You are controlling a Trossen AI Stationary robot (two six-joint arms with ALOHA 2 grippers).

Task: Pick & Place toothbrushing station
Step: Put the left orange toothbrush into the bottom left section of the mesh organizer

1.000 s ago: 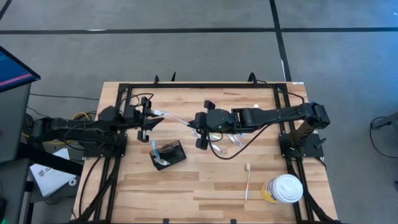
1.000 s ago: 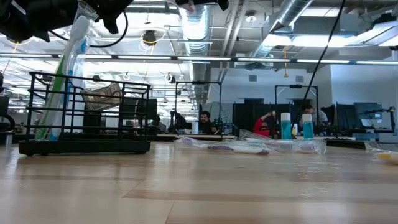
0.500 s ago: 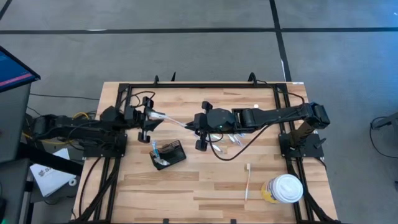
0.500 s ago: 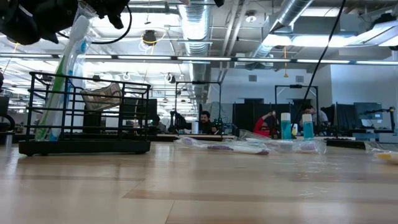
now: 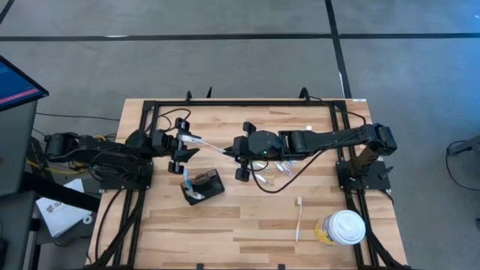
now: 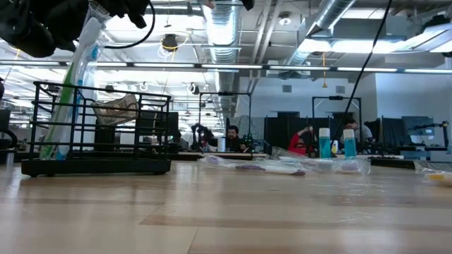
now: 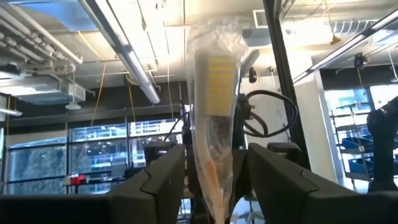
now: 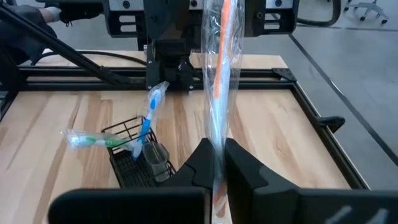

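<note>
Two grippers meet over the middle of the table, joined by one wrapped toothbrush [image 5: 212,146]. The right gripper [image 5: 234,148] has its jaws pinched together on one end of the clear wrapper, with the orange handle running away from it toward the other arm. The left gripper [image 5: 184,144] has its fingers [image 7: 163,177] spread to either side of the wrapper's far end, and from the wrist view they seem not to press on it, though that is hard to judge. Just in front of both grippers, on the left half of the wooden table [image 5: 247,225], stands the toothbrushing station [image 5: 204,185], a small black wire holder. A blue toothbrush [image 8: 147,118] and a green toothbrush [image 8: 87,140], both in wrappers, lean out of it. Well apart, another toothbrush [image 5: 298,218] lies flat beside a white-lidded cup [image 5: 342,227] near the right corner
</note>
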